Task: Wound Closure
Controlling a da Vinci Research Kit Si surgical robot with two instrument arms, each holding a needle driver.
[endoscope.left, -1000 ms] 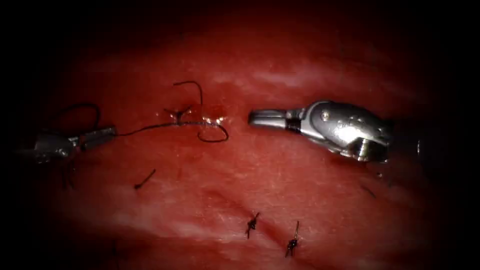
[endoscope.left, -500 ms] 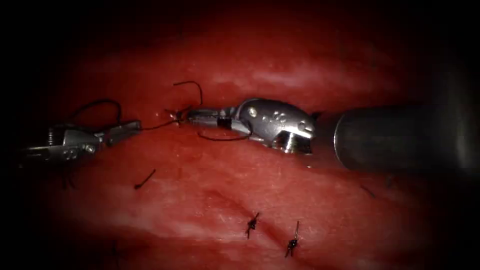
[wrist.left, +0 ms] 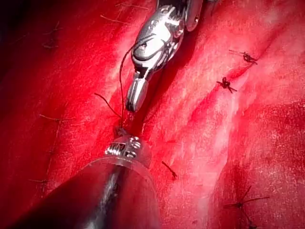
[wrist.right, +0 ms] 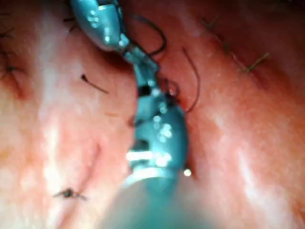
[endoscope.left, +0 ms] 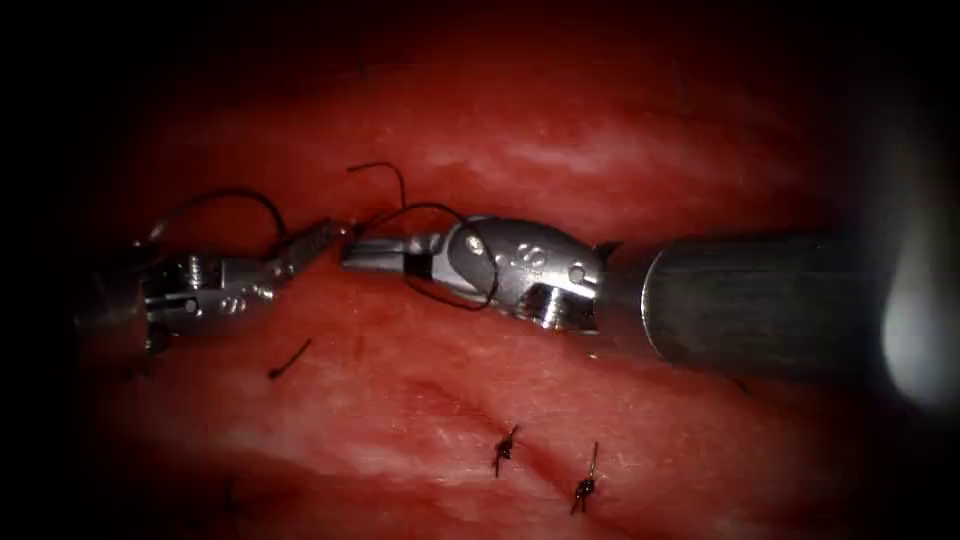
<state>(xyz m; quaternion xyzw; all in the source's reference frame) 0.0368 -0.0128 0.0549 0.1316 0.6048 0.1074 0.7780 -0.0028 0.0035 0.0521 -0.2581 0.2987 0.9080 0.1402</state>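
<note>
Tissue (endoscope.left: 620, 440): red and wet, seen across the endoscope view, with the cut running as a dark line down toward the lower middle.
Right tool (endoscope.left: 362, 256): brought in from the right on a thick grey shaft, its tip laid at the knot site just right of the left tool's tip. The jaws are seen pressed together; whether thread is pinched between them cannot be told. A loop of thread is draped around its wrist. It is also seen in the left wrist view (wrist.left: 136, 98), tip pointing down at the knot.
Left tool (endoscope.left: 318, 238): reached in from the left, tip angled up and right. Its jaws appear clamped on the thread, though the tip is dark and this is not certain.
Thread (endoscope.left: 440, 212): dark, arched over the right tool's wrist and back under it; another arc is seen curling above the left tool.
Free thread end (endoscope.left: 385, 170): a short hooked tail standing above the knot.
Finished stitches (endoscope.left: 505, 448): 2 knots with cut ends on the cut, lower middle, side by side.
Loose cut end (endoscope.left: 290, 358): a short piece lying on the tissue below the left tool.
Needle: cannot be made out.
</note>
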